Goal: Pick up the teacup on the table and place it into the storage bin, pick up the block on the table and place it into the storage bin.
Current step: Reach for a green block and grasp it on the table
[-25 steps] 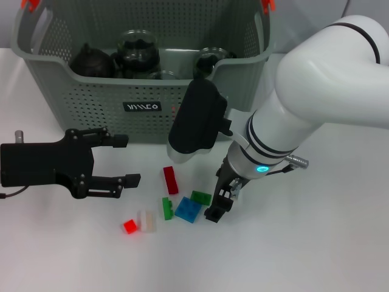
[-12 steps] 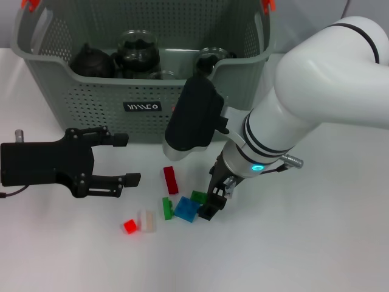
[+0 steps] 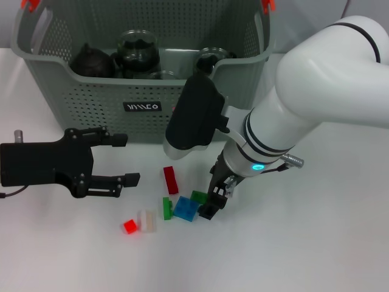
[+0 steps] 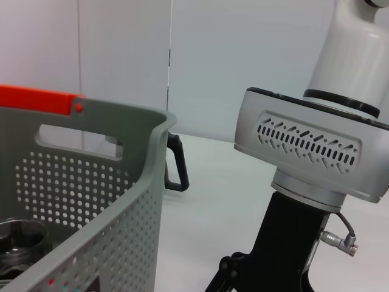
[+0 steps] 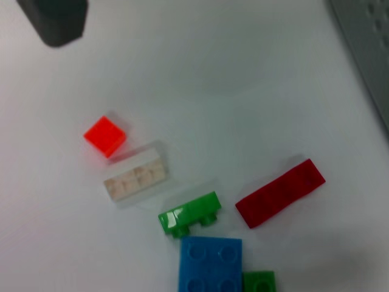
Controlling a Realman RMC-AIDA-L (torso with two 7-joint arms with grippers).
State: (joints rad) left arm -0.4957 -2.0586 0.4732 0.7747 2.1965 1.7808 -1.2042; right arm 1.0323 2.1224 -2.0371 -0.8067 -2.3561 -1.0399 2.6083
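Six small plastic blocks lie on the white table (image 3: 316, 243) before the grey-green perforated storage bin (image 3: 91, 103).
Right gripper (image 3: 214, 201) (finger spread unclear) hangs low over the dark green block (image 3: 198, 196), beside the blue block (image 3: 185, 209); left gripper (image 3: 124, 159), fingers apart, holds nothing.

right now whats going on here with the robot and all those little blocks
The right gripper is down at a cluster of small blocks on the white table, right beside the blue block and the dark green block; nothing is lifted yet. The left gripper hovers open off to the side, holding nothing. Behind them, the storage bin already holds dark teaware. A long red block, a light green block, a clear block and a small red block lie loose.
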